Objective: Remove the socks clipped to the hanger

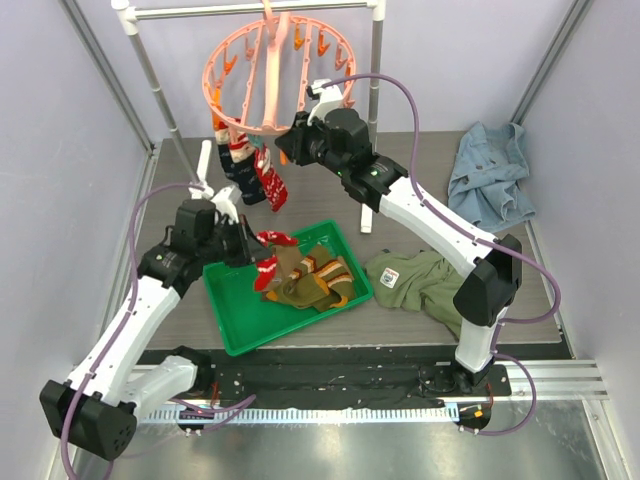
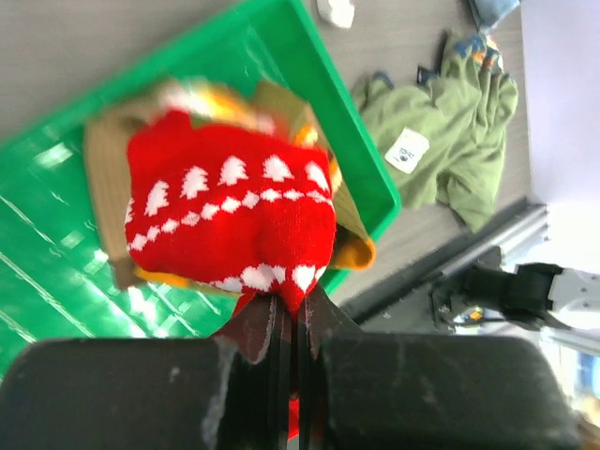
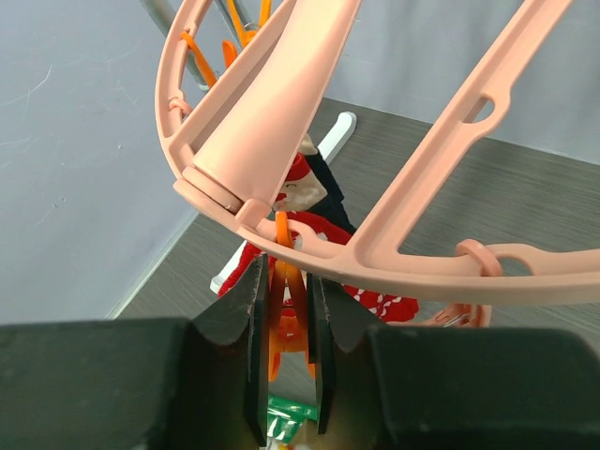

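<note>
Over green plastic tray (image 1: 235, 325), left end effector (image 2: 289, 319) clenched on bunched, limp red knitted sock with white tree pattern (image 2: 225, 216). Risk: release near rim drops it on desk (image 1: 420, 170). Right end effector (image 3: 286, 281) straddles orange plastic peg (image 3: 279, 337) on round salmon-pink plastic hanger (image 3: 422, 253); gripping it. Risk: tug tilts hanger, peg slips. Red and navy socks (image 1: 255, 170) clipped at hanger rim; olive-brown socks (image 1: 310, 280) in tray.
</note>
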Tool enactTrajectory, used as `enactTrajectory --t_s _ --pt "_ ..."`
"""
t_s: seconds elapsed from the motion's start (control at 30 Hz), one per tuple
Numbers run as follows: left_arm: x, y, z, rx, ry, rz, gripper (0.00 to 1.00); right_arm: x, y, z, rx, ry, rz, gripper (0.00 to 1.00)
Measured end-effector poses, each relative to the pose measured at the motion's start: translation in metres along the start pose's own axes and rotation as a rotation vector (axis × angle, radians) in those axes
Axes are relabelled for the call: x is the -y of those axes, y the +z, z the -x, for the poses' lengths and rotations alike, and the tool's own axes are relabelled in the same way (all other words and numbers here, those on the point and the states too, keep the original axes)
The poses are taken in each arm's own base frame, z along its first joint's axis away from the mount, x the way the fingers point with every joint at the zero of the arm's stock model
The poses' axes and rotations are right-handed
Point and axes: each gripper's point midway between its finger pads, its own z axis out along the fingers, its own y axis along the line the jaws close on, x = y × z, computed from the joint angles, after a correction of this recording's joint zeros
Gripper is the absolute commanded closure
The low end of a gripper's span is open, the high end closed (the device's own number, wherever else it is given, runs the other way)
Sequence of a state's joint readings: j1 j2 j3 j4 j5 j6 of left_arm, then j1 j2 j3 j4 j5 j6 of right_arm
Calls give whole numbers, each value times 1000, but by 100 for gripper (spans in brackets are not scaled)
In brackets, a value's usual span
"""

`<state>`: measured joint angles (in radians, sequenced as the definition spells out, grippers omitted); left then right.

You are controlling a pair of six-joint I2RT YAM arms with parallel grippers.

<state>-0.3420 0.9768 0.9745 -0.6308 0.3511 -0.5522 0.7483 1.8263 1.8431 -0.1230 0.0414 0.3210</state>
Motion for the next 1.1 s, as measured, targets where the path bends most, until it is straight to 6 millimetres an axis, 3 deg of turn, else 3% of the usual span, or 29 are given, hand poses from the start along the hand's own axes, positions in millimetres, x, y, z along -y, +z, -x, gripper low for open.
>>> enactTrajectory --t_s 0.17,0.27,0.4,0.43,0.5,0.67,0.93,1.1 --pt "-20 17 -41 -103 -117 23 98 2 0 1 0 4 -1 96" --pt "-39 27 -66 -157 -189 77 88 4 0 1 0 5 -2 96" --pt "-62 36 -83 -197 -258 179 45 4 0 1 -1 8 0 95" --pt "-66 37 -83 -192 -267 202 40 4 0 1 -1 9 0 95" --pt "-71 37 -80 -170 -275 235 28 4 0 1 -2 11 0 94" --pt "-68 24 -62 -81 -265 252 15 5 0 0 -5 12 0 93" --pt "-32 -6 14 135 -177 208 14 13 1 -1 -7 13 -14 93" --pt "-33 -4 33 170 -157 237 15 16 1 -3 -10 14 -9 93"
